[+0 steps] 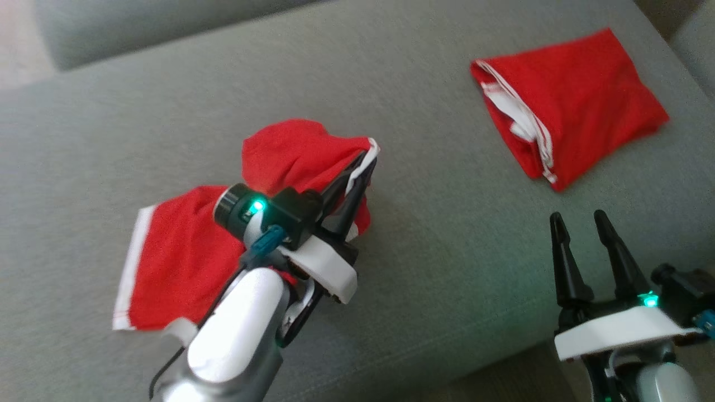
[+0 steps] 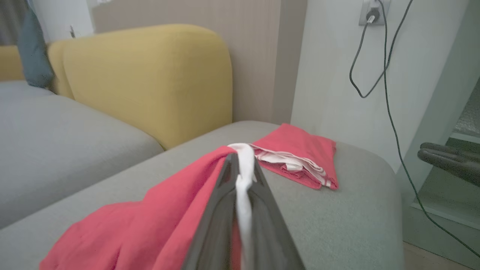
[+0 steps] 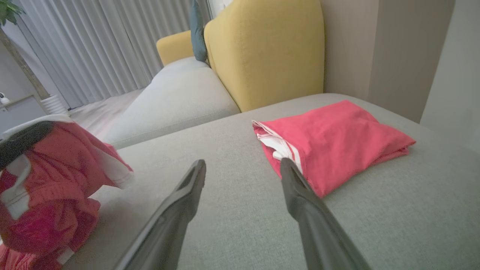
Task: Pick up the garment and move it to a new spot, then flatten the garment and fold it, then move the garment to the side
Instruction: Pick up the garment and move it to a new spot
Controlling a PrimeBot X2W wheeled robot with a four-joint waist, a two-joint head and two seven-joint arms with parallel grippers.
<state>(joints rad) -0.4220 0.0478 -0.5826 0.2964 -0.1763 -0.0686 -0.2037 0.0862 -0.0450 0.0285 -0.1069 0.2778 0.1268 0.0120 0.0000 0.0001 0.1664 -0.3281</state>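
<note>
In the head view, the left gripper (image 1: 370,159) pinches the white-trimmed edge of the red garment (image 1: 179,262), jaws pressed together on the cloth. The garment lies crumpled on the grey seat (image 1: 447,251), well to the left of a folded red garment (image 1: 581,95). The right gripper (image 1: 578,218) hovers nearer the robot than the folded garment, jaws spread and empty. In the left wrist view, the left gripper (image 2: 243,159) clamps the white hem, with the garment (image 2: 157,217) trailing short of the folded garment (image 2: 300,150). In the right wrist view, the right gripper (image 3: 243,165) stands wide apart just before the folded garment (image 3: 337,138), while the garment (image 3: 56,168) hangs bunched far to its left.
</note>
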